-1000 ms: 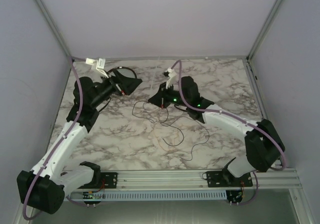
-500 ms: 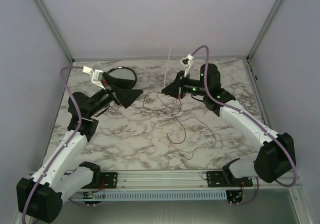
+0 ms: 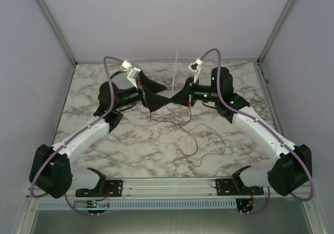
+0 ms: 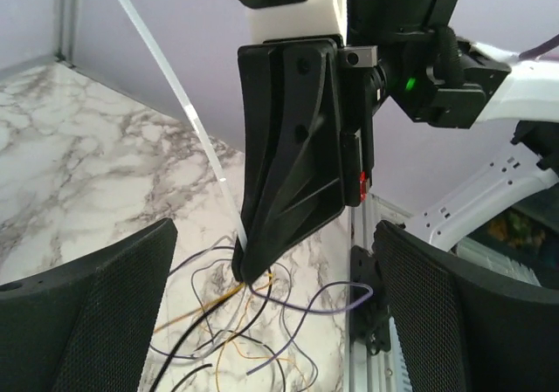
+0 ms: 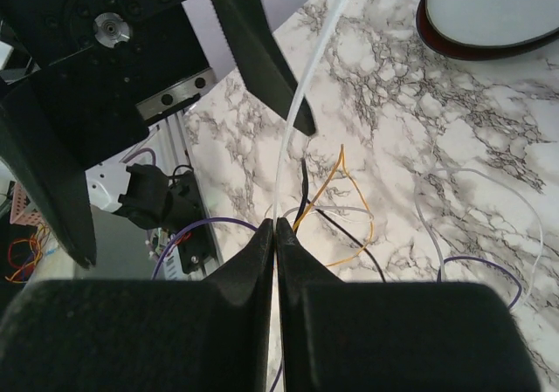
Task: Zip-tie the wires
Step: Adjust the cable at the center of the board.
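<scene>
My right gripper (image 5: 277,226) is shut on the zip tie (image 5: 293,121), a thin white strip rising from its tips. In the top view the zip tie (image 3: 176,67) stands upright above the right gripper (image 3: 175,98). My left gripper (image 3: 159,99) faces it tip to tip, open. In the left wrist view the wide-apart fingers (image 4: 96,313) frame the right gripper (image 4: 288,174) and the zip tie (image 4: 188,113). The wires (image 4: 236,322), thin black, yellow, purple and white strands, hang loosely in the air from the right gripper's tip. The wires (image 3: 190,135) trail toward the front.
A round dark-rimmed dish (image 5: 489,12) lies on the marble table (image 3: 130,140) at the back left, behind the left arm. The aluminium rail (image 3: 172,184) with both arm bases runs along the near edge. Grey walls close in on three sides.
The left arm has swung right from the dish, so its open gripper now meets the right gripper. Earlier the right gripper rose higher with the zip tie and moved to the right.
</scene>
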Controlling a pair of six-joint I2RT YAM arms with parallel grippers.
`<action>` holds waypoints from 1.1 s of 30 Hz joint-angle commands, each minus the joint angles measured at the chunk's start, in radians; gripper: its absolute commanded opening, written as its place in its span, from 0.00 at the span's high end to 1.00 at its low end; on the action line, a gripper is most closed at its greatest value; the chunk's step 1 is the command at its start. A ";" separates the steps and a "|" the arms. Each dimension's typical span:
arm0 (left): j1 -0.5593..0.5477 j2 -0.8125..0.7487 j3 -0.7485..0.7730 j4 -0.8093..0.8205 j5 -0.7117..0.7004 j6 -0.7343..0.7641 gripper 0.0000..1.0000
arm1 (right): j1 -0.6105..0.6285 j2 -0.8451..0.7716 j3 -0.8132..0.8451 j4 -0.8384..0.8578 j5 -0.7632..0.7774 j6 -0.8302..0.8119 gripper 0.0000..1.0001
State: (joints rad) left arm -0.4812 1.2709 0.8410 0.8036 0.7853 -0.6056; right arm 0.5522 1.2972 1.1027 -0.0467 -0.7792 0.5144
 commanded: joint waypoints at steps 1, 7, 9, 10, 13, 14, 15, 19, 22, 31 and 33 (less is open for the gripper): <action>-0.042 0.079 0.113 -0.082 0.118 0.101 0.06 | 0.000 -0.036 0.020 -0.011 -0.001 -0.015 1.00; -0.084 0.116 0.171 -0.352 0.147 0.288 0.11 | -0.001 -0.045 0.012 -0.020 0.019 -0.018 1.00; -0.084 0.117 0.167 -0.374 0.157 0.300 0.12 | -0.004 -0.051 0.012 -0.024 0.034 -0.019 1.00; -0.085 0.118 0.167 -0.390 0.158 0.310 0.13 | -0.005 -0.052 0.012 -0.025 0.039 -0.019 1.00; -0.085 0.117 0.171 -0.448 0.166 0.346 0.17 | -0.009 -0.053 0.014 -0.032 0.046 -0.021 1.00; -0.084 0.116 0.173 -0.463 0.168 0.356 0.19 | -0.010 -0.053 0.015 -0.037 0.046 -0.024 1.00; -0.085 0.115 0.173 -0.474 0.169 0.364 0.21 | -0.012 -0.052 0.016 -0.043 0.050 -0.026 1.00; -0.085 0.120 0.186 -0.532 0.169 0.398 0.38 | -0.015 -0.051 0.017 -0.064 0.066 -0.040 1.00; -0.084 0.130 0.200 -0.586 0.163 0.435 0.51 | -0.018 -0.057 0.016 -0.076 0.078 -0.049 1.00; -0.082 0.125 0.213 -0.753 0.104 0.531 0.81 | -0.023 -0.057 0.014 -0.113 0.110 -0.076 1.00; -0.079 0.120 0.216 -0.805 0.086 0.559 0.88 | -0.020 -0.048 0.013 -0.111 0.118 -0.075 1.00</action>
State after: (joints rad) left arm -0.5636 1.3972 1.0199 0.1257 0.8913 -0.1326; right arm 0.5407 1.2610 1.1015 -0.1547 -0.6933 0.4557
